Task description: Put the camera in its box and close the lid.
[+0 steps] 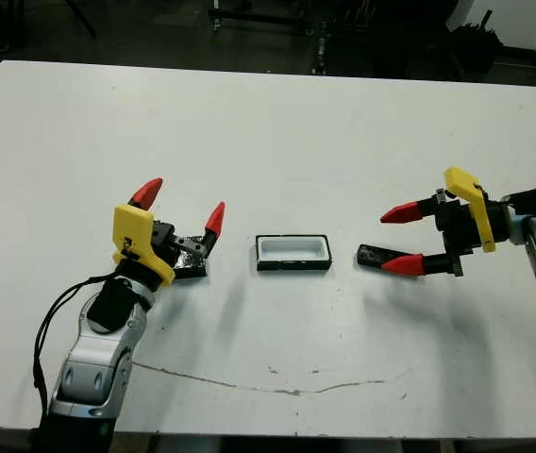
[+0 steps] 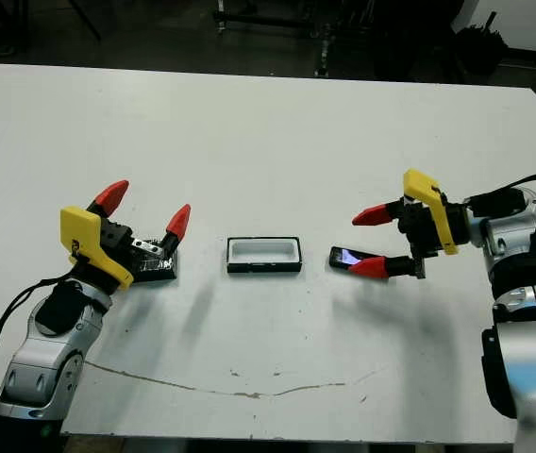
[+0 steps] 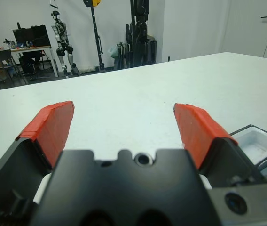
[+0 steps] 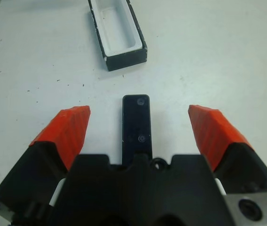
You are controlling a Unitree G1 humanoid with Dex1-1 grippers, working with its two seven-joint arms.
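Right wrist view gives me my clearest look at the camera (image 4: 137,124): it lies flat on the white table (image 1: 277,142), lined up between my right gripper's two red fingertips (image 4: 214,129), with clear table on either side of it, so nothing is touching it. My right gripper (image 1: 404,239) is spread wide and holds nothing. From the head views I see it reaching in from the right, one finger above the other, with the lower red tip just over the near end of the camera.

Just beyond the camera, toward the table's middle, sits the box (image 1: 293,253), uncovered, its white lining showing inside the black walls. It is close to the camera but not touching it; a strip of bare table separates the two. In the right wrist view the box is angled slightly relative to the camera's long axis.

On the other side of the box, my left gripper (image 1: 181,205) is also wide open with nothing between its fingers. The lid (image 2: 151,264) lies flat on the table directly beneath it, its shiny top catching light, partly hidden by the gripper body. The left fingers do not touch the lid. The lid is well apart from the box.
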